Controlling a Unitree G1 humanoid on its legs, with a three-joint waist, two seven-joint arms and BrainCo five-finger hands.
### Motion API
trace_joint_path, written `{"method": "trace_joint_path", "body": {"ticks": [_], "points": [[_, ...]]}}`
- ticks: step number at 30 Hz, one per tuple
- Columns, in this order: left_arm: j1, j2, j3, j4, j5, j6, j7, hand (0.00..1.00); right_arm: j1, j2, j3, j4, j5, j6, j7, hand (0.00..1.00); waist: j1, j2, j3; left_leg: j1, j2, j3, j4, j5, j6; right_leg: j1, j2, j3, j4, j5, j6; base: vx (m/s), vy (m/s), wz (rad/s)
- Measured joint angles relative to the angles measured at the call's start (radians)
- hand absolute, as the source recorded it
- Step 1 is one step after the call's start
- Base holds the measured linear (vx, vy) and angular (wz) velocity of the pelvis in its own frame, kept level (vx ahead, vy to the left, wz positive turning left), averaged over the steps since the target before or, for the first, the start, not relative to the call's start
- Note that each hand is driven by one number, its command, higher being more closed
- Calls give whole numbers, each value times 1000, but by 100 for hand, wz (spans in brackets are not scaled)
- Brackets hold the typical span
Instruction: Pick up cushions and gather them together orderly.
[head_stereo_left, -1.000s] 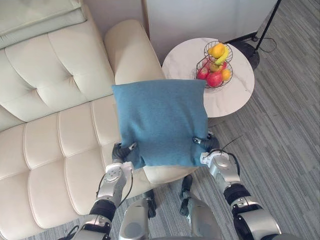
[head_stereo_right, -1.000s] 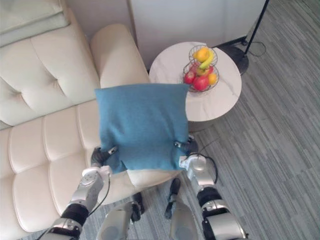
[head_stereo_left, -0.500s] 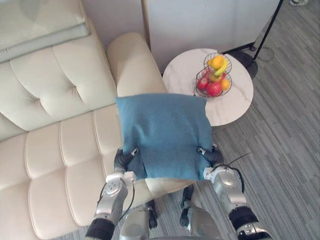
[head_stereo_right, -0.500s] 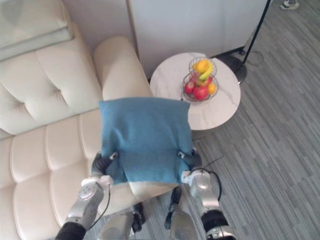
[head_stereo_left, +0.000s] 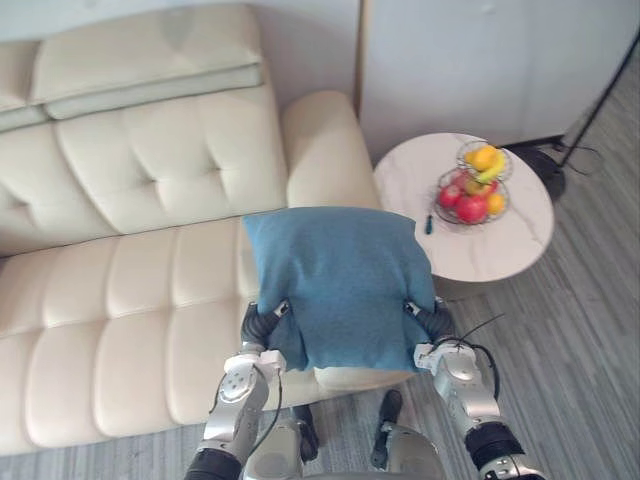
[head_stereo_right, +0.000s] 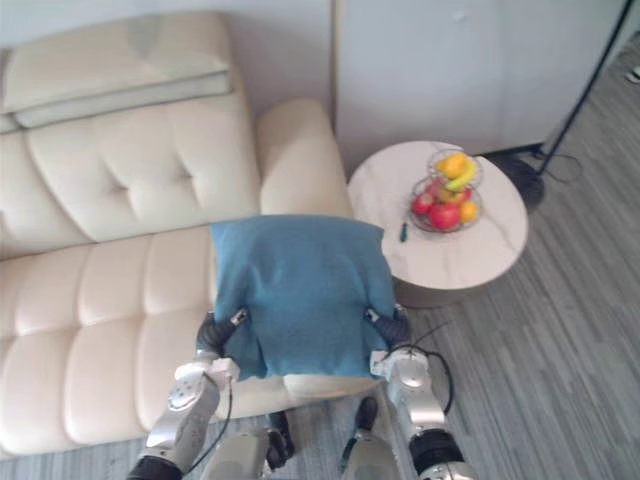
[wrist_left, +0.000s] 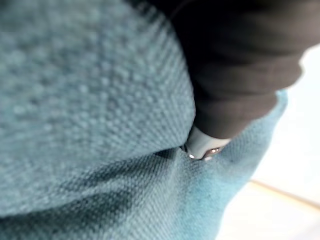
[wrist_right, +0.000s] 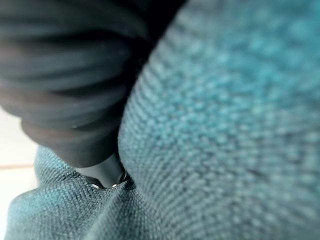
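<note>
A square blue cushion (head_stereo_left: 340, 285) hangs in the air in front of me, over the right end of the cream sofa (head_stereo_left: 130, 300). My left hand (head_stereo_left: 262, 322) pinches its lower left edge and my right hand (head_stereo_left: 430, 320) pinches its lower right edge. The left wrist view has the teal weave of the cushion (wrist_left: 100, 150) pressed against the left hand (wrist_left: 235, 75). Close up in the right wrist view, the cushion (wrist_right: 225, 125) folds round the right hand (wrist_right: 75, 90).
The sofa's rounded right armrest (head_stereo_left: 320, 140) stands beyond the cushion. A round marble side table (head_stereo_left: 500, 245) to the right carries a wire fruit basket (head_stereo_left: 475, 185) and a small dark pen-like item (head_stereo_left: 429, 223). A lamp base (head_stereo_left: 548, 175) stands on the grey plank floor (head_stereo_left: 580, 330).
The whole picture has shifted, so the camera has moved: more of the sofa's left part and backrest shows. Both hands still hold the cushion in the same way.
</note>
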Motion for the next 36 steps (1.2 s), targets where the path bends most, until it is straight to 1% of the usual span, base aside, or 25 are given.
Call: {"method": "trace_joint_path", "body": {"ticks": [1,2,3,4,5,6,9,11,13,14,15,16,17,18,20,22,25,28,30,31,32,33,34,35,36], "points": [[4,-6,-3,0,0,0,0,100,7,0,-1,0,0,0,-1,100,-3,5,-5,0,76,9,93,-5,-1,0,-28,-21,29,-2,5,-123,293,60],[10,-9,-18,0,-1,0,0,100,23,-1,-5,0,0,0,-1,100,-14,16,-27,13,155,21,118,-2,-4,1,-55,-50,58,-6,32,-85,287,68],[11,-9,-30,0,-3,0,0,100,35,-2,-15,0,0,1,-2,100,-21,28,-43,18,188,28,100,-5,-19,1,-73,-68,76,-11,55,-57,402,93],[0,-10,-54,4,-10,0,0,100,49,2,-39,2,0,3,-5,100,-31,26,-56,16,158,28,60,-35,-117,4,-116,-89,102,-12,82,-27,471,104],[-3,0,-66,12,-10,0,0,100,66,17,-51,9,1,9,-6,100,-39,-7,-75,13,100,20,29,-29,-124,5,-153,-88,96,-16,99,-5,444,108],[-1,8,-69,29,-10,0,0,100,82,30,-58,12,0,16,-6,100,-38,-28,-90,16,74,23,8,-26,-125,28,-153,-93,75,-11,114,93,263,99],[-3,49,-80,62,-9,0,1,100,106,68,-65,11,0,26,-6,100,-32,-39,-104,-54,51,-41,112,-58,-115,94,-157,-142,29,48,124,70,178,71],[-2,71,-85,74,-9,3,1,100,106,85,-64,12,0,39,-6,100,-16,-44,-103,-73,42,-41,149,-84,-99,67,-184,-126,82,68,103,10,288,21],[3,88,-86,99,-8,8,1,100,101,92,-59,18,-1,44,-6,100,-8,-45,-103,-42,13,-5,112,-83,-86,10,-226,-113,163,125,-5,18,336,-25],[15,95,-85,100,-8,8,1,100,97,91,-54,33,-1,44,-6,100,-10,-47,-101,-11,0,7,79,-76,-74,-19,-233,-83,217,103,-39,48,280,-29],[31,104,-85,100,-8,9,0,100,99,99,-48,58,0,45,-6,100,-17,-52,-103,27,-14,17,39,-70,-63,-39,-202,-42,301,3,-15,46,163,-22],[38,106,-85,100,-8,10,0,100,103,101,-39,68,0,45,-6,100,-20,-58,-105,52,-26,23,12,-65,-56,-42,-173,-32,338,-56,-9,64,133,-16],[46,106,-85,100,-7,11,-1,100,104,96,-30,83,1,45,-4,100,-21,-65,-106,90,-46,31,-37,-59,-48,-43,-114,-28,372,-151,-19,49,99,-17],[46,104,-85,100,-5,12,-7,100,102,94,-30,83,1,45,-2,100,-23,-65,-105,113,-63,38,-73,-50,-46,-44,-69,-32,366,-198,-19,62,108,-18],[46,103,-86,98,1,13,-22,100,100,83,-30,83,1,45,3,100,-32,-68,-104,142,-91,39,-135,-28,-50,-43,-1,-45,301,-235,-34,55,21,-6],[46,97,-88,92,10,24,-26,100,100,71,-30,83,1,45,5,100,-49,-60,-102,148,-95,17,-146,-12,-63,-12,43,-33,220,-217,-29,110,-36,17],[46,97,-100,87,11,29,-27,100,101,57,-30,78,1,45,11,100,-53,-60,-102,153,-86,-12,-141,-8,-66,23,60,-40,195,-215,-30,186,-67,14],[46,93,-106,86,11,29,-39,100,109,45,-32,66,1,45,11,100,-54,-64,-102,98,-43,-21,39,-8,-66,92,76,-51,124,-210,-23,116,-65,14],[51,91,-99,85,11,29,-41,100,129,42,-29,28,1,45,11,100,-33,-54,-99,67,-11,-62,180,-6,-63,147,98,-29,62,-198,-17,121,-46,-25],[52,91,-95,85,11,29,-41,100,129,46,-30,23,1,45,12,100,-27,-56,-98,41,-8,-92,236,6,-47,166,97,-20,42,-192,-17,81,27,-33],[52,90,-95,81,11,29,-41,100,129,47,-31,16,1,45,11,100,-20,-67,-93,20,-8,-123,256,-21,-52,172,93,-14,35,-189,-17,81,60,-32],[51,85,-93,73,11,28,-41,100,127,47,-34,1,1,45,9,100,-19,-63,-91,12,-13,-174,197,-64,-74,172,89,2,36,-189,-17,107,114,-33],[52,80,-92,66,11,29,-41,100,126,47,-39,-4,1,44,9,100,-22,-62,-91,23,-31,-233,78,-56,-89,170,83,13,40,-189,-17,147,174,-33],[52,76,-92,56,11,28,-41,100,127,46,-46,-4,0,44,9,100,-23,-54,-93,49,-46,-279,-41,5,-97,168,86,21,40,-186,-11,144,181,-37],[50,69,-91,51,11,27,-41,100,123,50,-64,-1,-2,44,9,100,-22,-36,-99,94,-50,-336,-166,72,-140,169,97,47,26,-174,10,121,157,-28]]}}
